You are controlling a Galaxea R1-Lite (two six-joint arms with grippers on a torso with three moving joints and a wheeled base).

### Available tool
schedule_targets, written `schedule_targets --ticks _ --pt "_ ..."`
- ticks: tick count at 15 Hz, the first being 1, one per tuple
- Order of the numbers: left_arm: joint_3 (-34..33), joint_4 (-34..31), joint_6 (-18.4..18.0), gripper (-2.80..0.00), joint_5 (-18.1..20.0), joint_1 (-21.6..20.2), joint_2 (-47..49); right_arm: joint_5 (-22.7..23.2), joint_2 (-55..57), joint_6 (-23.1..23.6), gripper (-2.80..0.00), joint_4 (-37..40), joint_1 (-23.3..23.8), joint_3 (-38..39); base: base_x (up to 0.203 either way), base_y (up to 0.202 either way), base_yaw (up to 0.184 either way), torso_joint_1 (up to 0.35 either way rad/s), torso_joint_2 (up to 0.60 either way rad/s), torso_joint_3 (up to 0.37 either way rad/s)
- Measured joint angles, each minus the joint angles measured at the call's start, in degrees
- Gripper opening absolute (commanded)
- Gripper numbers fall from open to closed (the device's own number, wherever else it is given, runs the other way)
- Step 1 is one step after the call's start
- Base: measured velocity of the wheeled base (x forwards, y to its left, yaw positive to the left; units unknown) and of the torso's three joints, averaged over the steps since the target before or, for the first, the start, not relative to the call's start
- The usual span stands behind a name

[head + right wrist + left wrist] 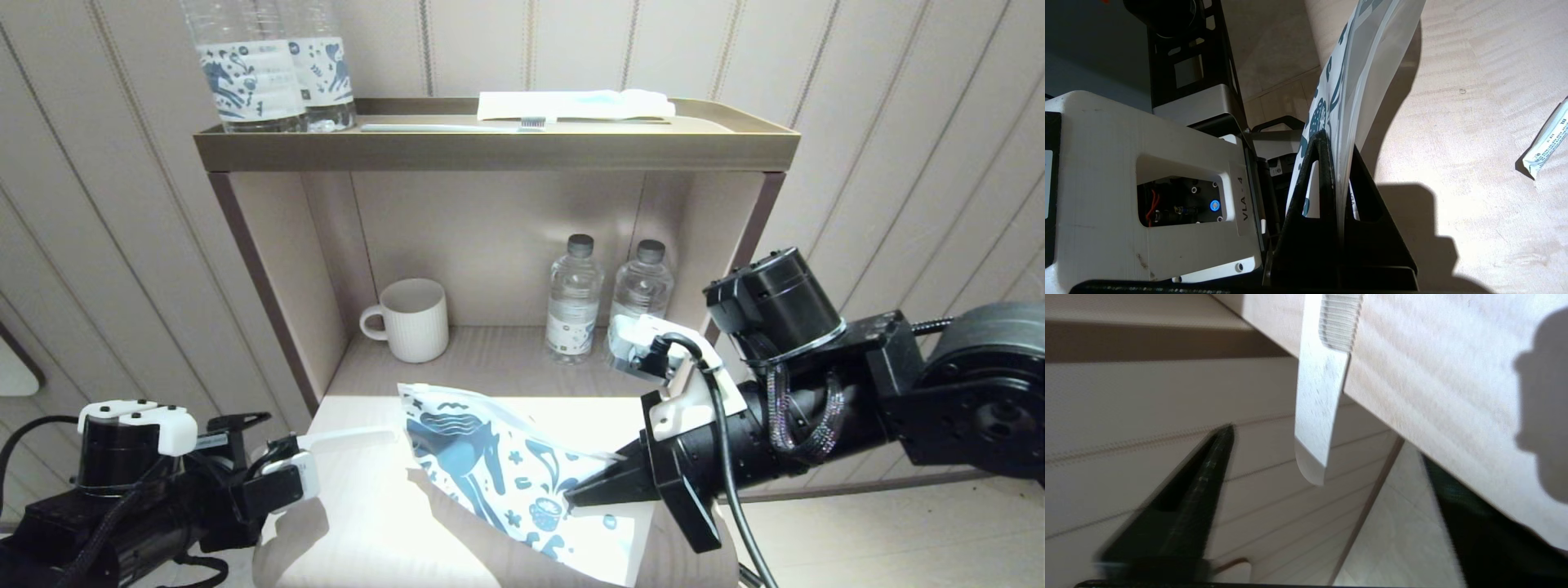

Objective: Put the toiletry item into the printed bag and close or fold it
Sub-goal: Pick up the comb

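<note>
The white comb (351,437) lies at the left edge of the light wooden tabletop (367,531), its handle end (1314,428) sticking out past the edge. My left gripper (286,467) is open at that end, its jaws wide on either side of the handle (1327,449) without touching it. The printed bag (482,457), white with a dark blue horse, is lifted at a slant over the table. My right gripper (571,494) is shut on its right edge, and the film (1363,61) runs up from between the closed fingertips (1337,143).
A small white packet (1545,141) lies on the tabletop beyond the bag. The open shelf behind holds a ribbed mug (412,318) and two water bottles (575,298). On the top tray (490,151) are two more bottles (253,65), a toothbrush (457,126) and a packet (571,104).
</note>
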State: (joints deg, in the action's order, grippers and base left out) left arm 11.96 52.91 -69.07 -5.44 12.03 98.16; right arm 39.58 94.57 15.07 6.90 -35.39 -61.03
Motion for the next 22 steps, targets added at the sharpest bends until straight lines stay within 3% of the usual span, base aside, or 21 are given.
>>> schedule_targets --ticks 13,22 --pt "0.4 0.6 0.3 -2.80 0.2 0.0 0.9 0.0 0.3 0.0 -2.80 0.0 -0.1 -0.2 0.000 0.000 0.000 0.000 0.00 0.000" --pt "6.1 -0.5 2.4 -2.80 0.9 -0.8 -3.1 0.0 0.1 0.0 -2.80 0.0 -0.1 -0.1 0.000 0.000 0.000 0.000 0.00 0.000"
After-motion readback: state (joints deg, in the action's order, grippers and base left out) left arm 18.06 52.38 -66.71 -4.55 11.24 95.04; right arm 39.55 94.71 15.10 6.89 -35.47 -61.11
